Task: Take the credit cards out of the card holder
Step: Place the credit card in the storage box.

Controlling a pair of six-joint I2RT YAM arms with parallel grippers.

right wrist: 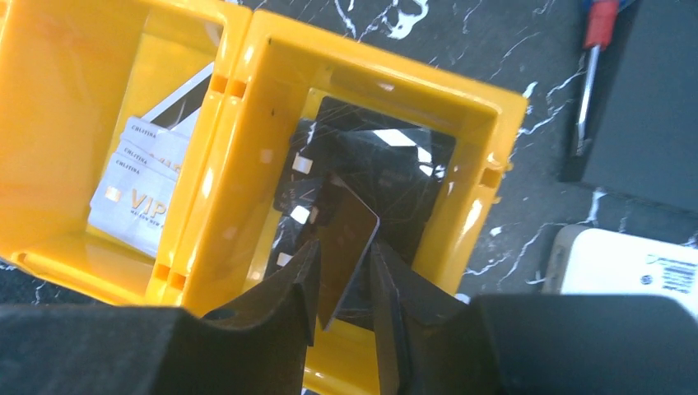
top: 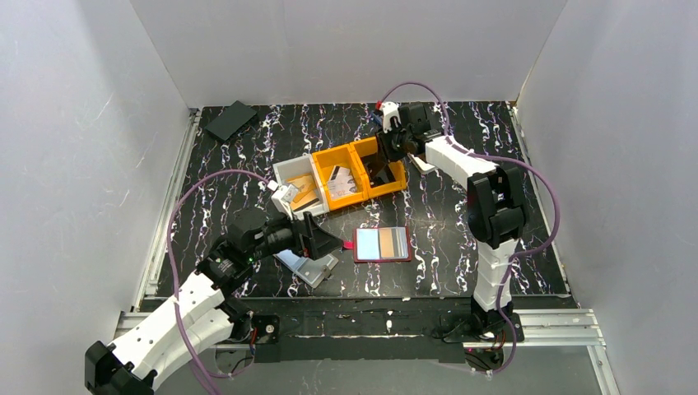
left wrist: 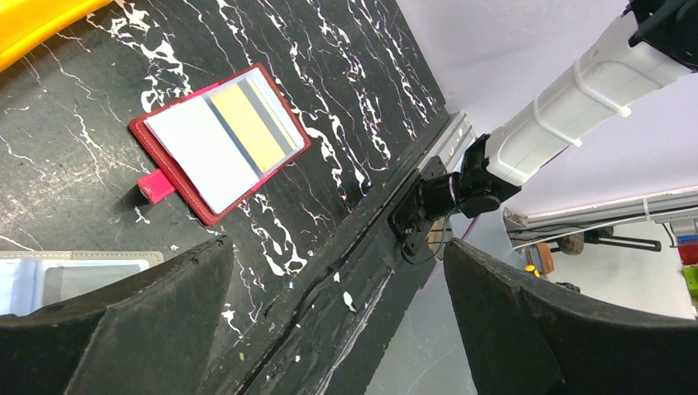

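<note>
The red card holder (top: 367, 244) lies open on the worktop (top: 436, 247), on the near side of the yellow bin (top: 342, 202). A tan-orange card (left wrist: 247, 123) sits in one of its halves. The left gripper (left wrist: 336, 247) hangs to the near left of the bin, its jaws wide apart and holding nothing. The right gripper (right wrist: 344, 247) reaches down into the bin's right compartment. Its jaws are a little apart, with a dark card (right wrist: 354, 222) standing tilted between them; whether they press on it cannot be told. More dark cards (right wrist: 403, 164) lie on that compartment's floor. White cards (right wrist: 140, 193) marked VIP lie in the bin's left compartment.
</note>
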